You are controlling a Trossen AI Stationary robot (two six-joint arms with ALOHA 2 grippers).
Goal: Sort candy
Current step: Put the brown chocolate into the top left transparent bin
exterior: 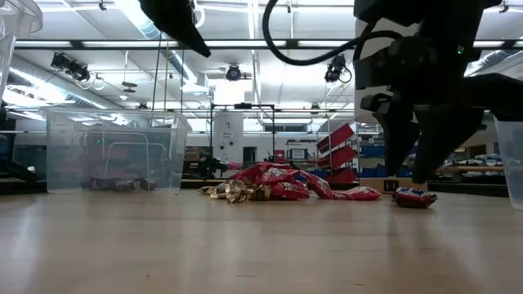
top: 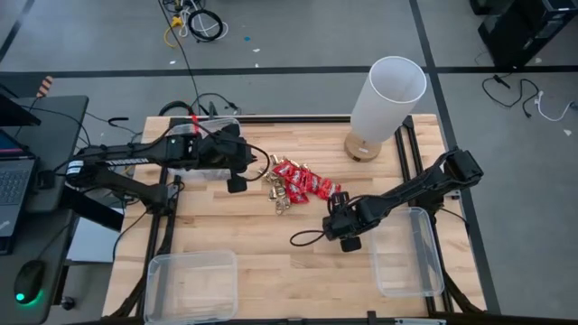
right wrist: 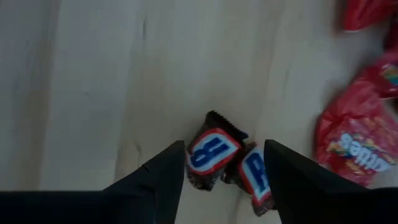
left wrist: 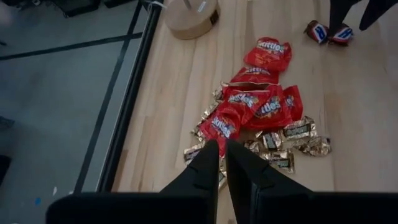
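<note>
We are in a large workshop or lab hall. Around the wooden table (top: 271, 262) we see a grey concrete floor (top: 298, 36) marked with dark tape lines, with loose cables (top: 194, 23) lying on it. Left of the table stands a desk with a laptop (top: 11, 185) and a mouse (top: 30, 282). Beyond the table, long ceiling lights (exterior: 147, 20) run overhead, and red angled shelf bins (exterior: 337, 153) stand in the background.

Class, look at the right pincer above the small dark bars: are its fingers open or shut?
Open. The right pincer straddles two dark bars, one finger on either side.
</note>
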